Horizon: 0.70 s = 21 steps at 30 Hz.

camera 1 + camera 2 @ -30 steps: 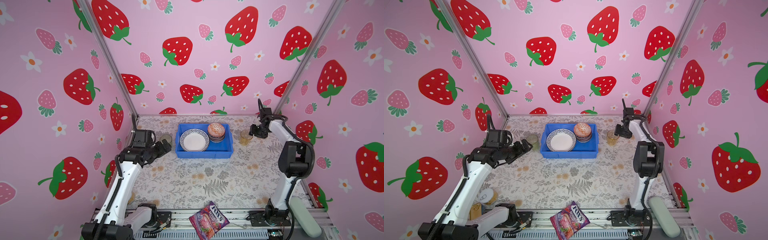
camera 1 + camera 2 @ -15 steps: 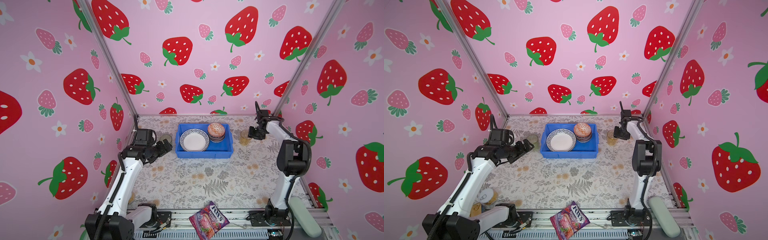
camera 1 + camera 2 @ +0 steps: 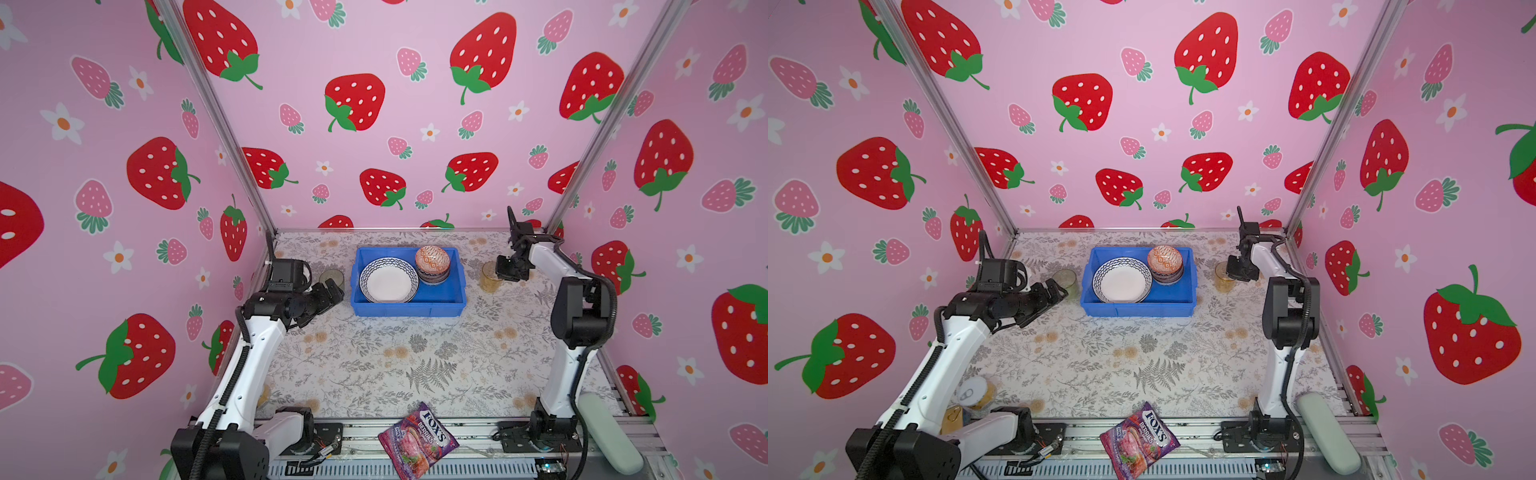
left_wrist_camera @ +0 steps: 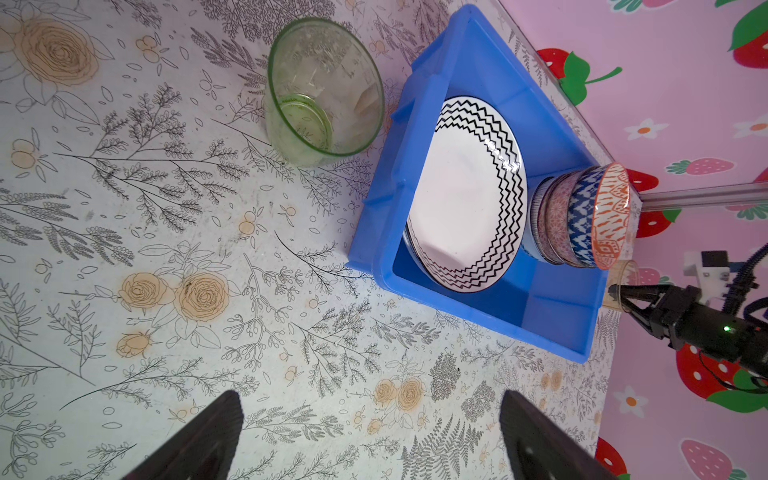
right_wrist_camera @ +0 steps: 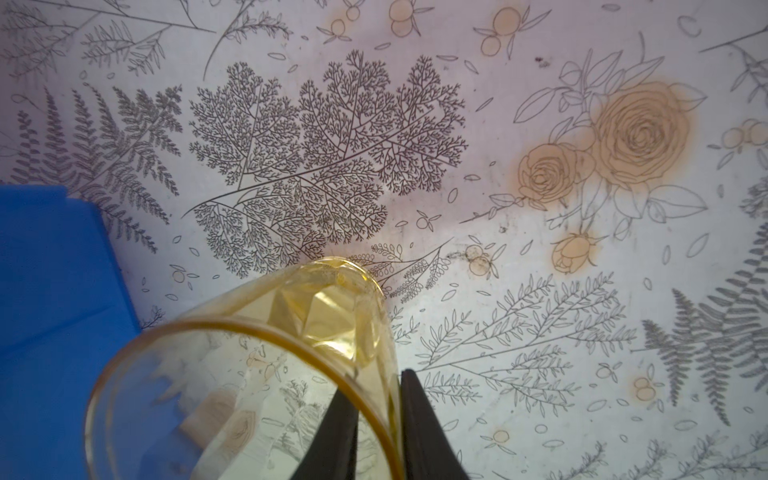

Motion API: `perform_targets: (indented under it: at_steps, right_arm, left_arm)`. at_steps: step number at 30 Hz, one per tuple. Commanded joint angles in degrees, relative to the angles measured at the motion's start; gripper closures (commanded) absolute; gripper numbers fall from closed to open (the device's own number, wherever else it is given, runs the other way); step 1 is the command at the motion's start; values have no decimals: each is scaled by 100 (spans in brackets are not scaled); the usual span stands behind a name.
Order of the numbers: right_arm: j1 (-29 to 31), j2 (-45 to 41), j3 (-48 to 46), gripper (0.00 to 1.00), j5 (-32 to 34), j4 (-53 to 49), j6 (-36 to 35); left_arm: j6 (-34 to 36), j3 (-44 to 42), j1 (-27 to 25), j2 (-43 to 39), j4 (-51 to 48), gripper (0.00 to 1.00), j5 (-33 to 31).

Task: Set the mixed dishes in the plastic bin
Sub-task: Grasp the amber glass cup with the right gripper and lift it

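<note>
Left to right, across both top views. My left gripper point(image 3: 335, 291) point(image 4: 370, 419) hovers over the worktop point(image 3: 374, 365) near its left edge, jaws spread fully apart and holding nothing. Just beyond it the green tumbler point(image 3: 331, 277) point(image 4: 324, 91) stands upright and empty, close to the left wall of the blue bin point(image 3: 407, 309) without touching it. Nothing lies between my left jaws and this glass.

The blue bin sits at the middle of the back edge. Inside, the zigzag-rimmed plate point(image 3: 388, 282) point(image 4: 469, 195) fills the left part. The stack of bowls point(image 3: 432, 266) point(image 4: 582, 216), with the orange one on top, fills the back right corner, touching the plate's rim. The front right corner of the bin floor is bare.

Just right of the bin, toward the back right corner of the worktop, is the amber tumbler point(image 3: 489, 279) point(image 5: 291, 353). My right gripper point(image 3: 503, 270) point(image 5: 376, 386) has its jaws drawn together on the tumbler's wall, one finger inside the rim and one outside. Whether its base rests on the worktop I cannot tell.

At the front edge a purple candy bag point(image 3: 417, 440) lies across the rail, and tin cans point(image 3: 973, 397) stand in the front left corner beside my left arm.
</note>
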Motion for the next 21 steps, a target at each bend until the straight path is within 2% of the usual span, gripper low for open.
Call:
perform_targets:
  at_steps: [1, 8, 14, 21]
  right_arm:
    - [34, -133, 100, 84, 124, -63, -65]
    - [64, -369, 154, 91, 214, -189, -105]
    - [149, -682, 388, 94, 331, -608, -180]
    - [451, -1240, 850, 94, 117, -1344, -276]
  left_arm:
    - [-32, 15, 39, -21, 4, 1, 119]
    - [-42, -2, 47, -63, -5, 1, 127]
    - [-49, 26, 55, -92, -34, 1, 176]
    - [52, 269, 70, -92, -201, 1, 190]
